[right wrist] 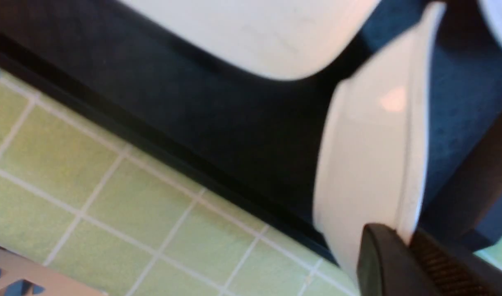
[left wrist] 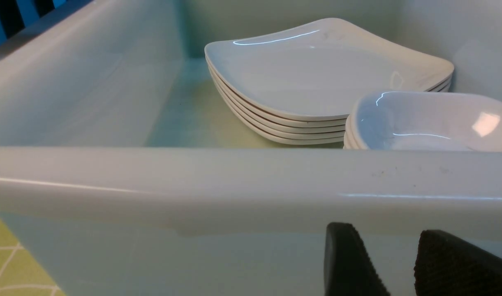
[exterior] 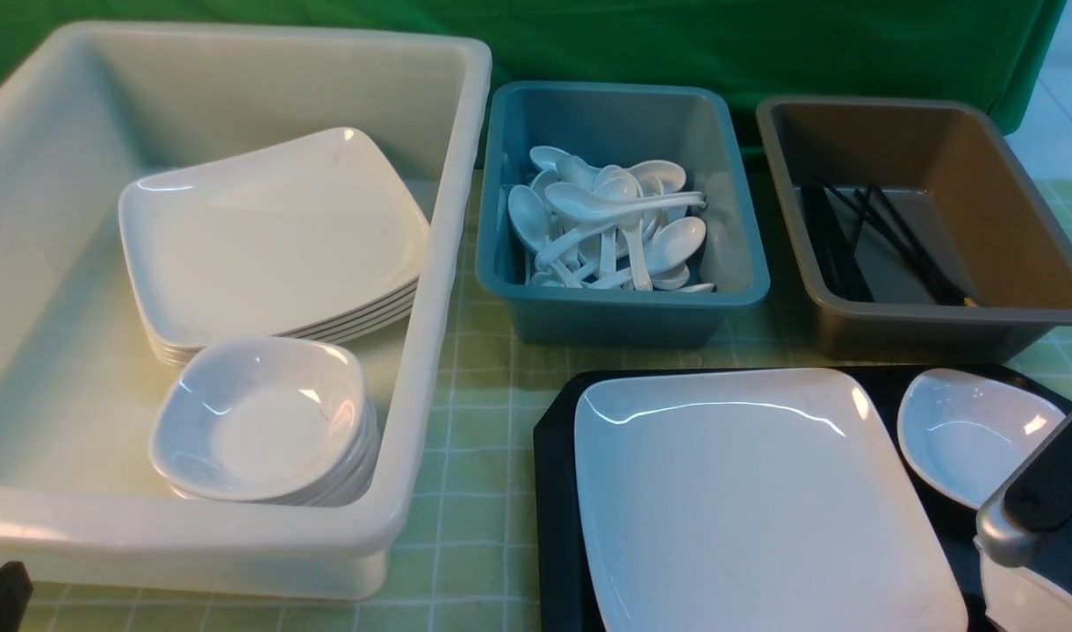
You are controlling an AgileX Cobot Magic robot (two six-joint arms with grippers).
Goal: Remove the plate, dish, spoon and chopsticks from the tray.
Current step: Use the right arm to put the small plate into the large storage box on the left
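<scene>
Right wrist view: right gripper [right wrist: 407,250] pinched nearly closed on the rim of a small dish [right wrist: 370,164], a glossy white piece over the right part of the tray [right wrist: 193,102], close to its edge. Can't tell if the held dish touches the tray or is lifted. Left gripper [left wrist: 392,255] sits low at near left, fingers apart with nothing between them, just in front of the near wall of the white bin [left wrist: 234,185]. Plate [exterior: 746,500] lies flat on the tray and fills most of it. Another dish [exterior: 966,439] is on the tray just right of the plate. Green checked cloth [exterior: 483,412] lies underneath. White bin holds stacked plates [exterior: 272,237], with stacked small dishes [exterior: 263,421] nearer. Farther back: teal bin [exterior: 623,325] of white spoons [exterior: 606,219], and a brown bin [exterior: 922,329] with black chopsticks [exterior: 887,237].
</scene>
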